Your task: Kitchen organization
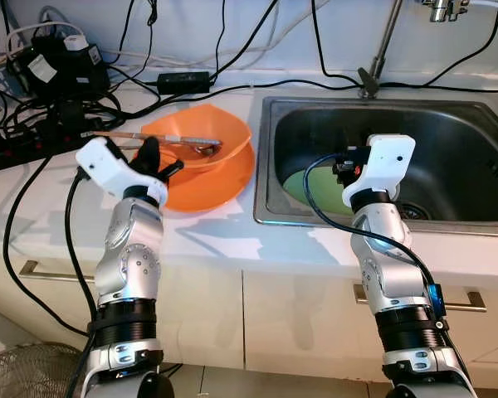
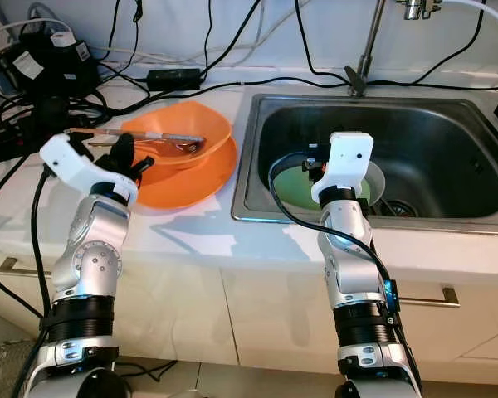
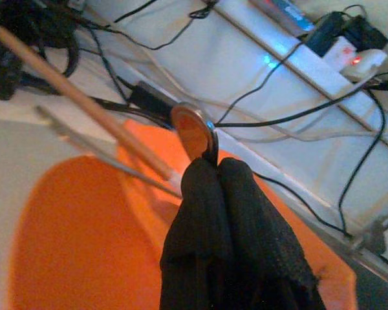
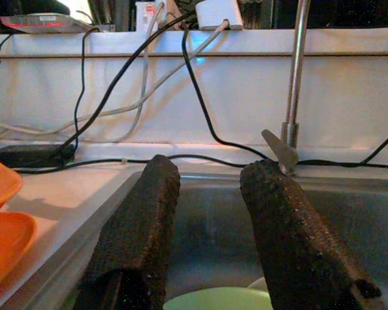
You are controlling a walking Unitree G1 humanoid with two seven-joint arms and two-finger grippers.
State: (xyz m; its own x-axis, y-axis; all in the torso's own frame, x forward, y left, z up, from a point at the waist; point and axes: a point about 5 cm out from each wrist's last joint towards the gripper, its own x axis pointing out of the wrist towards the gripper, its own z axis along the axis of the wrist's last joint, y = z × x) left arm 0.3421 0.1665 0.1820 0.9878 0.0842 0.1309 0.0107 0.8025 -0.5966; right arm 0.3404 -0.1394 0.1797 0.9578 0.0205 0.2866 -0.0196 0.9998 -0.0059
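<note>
White counter (image 1: 216, 240) carries an orange bowl (image 1: 203, 145) with spoon (image 1: 201, 148); left gripper (image 3: 210, 169) pressed together. Sink (image 1: 448, 149) holds green plate (image 2: 295, 186); right gripper (image 4: 210, 219) apart.

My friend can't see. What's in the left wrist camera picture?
The left gripper is shut on a round metal spoon bowl above an orange plastic bowl. Wooden chopsticks lie across the bowl, with black cables behind.
</note>
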